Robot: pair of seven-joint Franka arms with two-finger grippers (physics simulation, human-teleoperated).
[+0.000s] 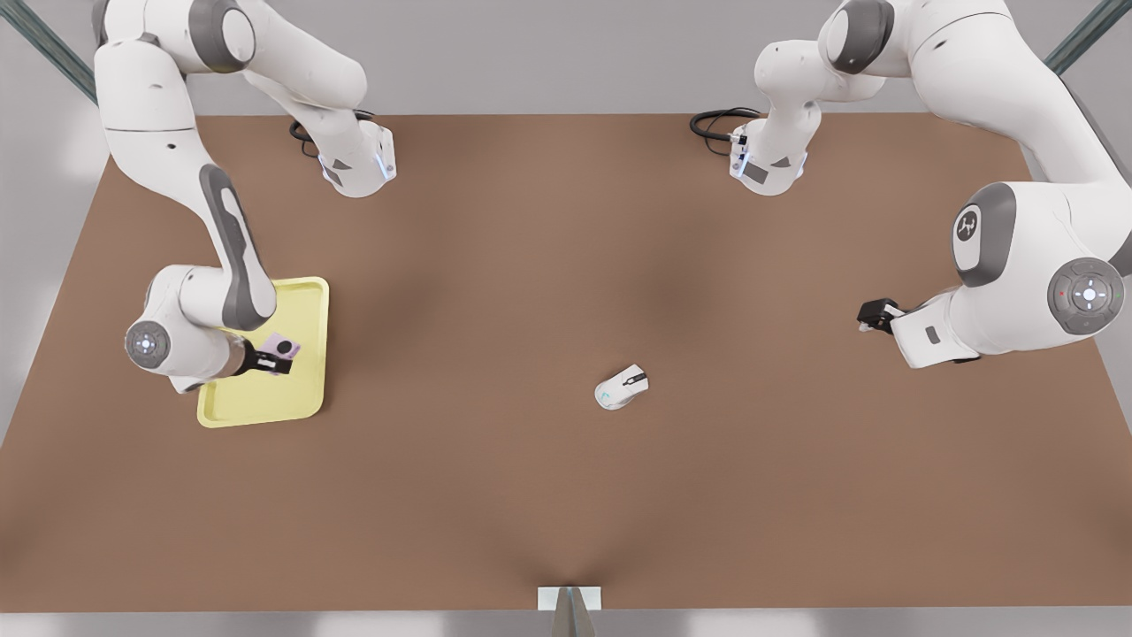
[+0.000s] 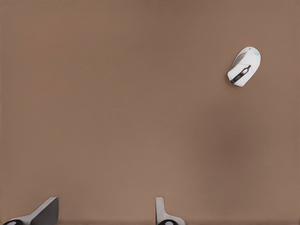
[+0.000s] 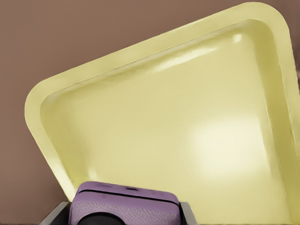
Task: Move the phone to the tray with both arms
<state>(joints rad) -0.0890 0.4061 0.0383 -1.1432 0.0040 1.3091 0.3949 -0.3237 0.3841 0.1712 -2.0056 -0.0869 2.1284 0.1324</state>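
Right gripper [image 1: 276, 361] pinching small flat lilac phone [image 1: 285, 346] by edges over pale yellow tray [image 1: 305, 389]; looks light, rigid, textured. Left gripper [image 1: 868, 316] waits, fingers spread.

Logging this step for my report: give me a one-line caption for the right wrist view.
Right gripper holds the phone between its fingers above the pale yellow tray.

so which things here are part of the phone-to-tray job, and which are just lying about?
Part of the job:
- small lilac flat phone, clamped in the right gripper over the tray
- pale yellow shallow rectangular tray
- left gripper, open, waiting at the front view's right

Lying about:
- white computer mouse on the brown table
- black cables at the arm bases
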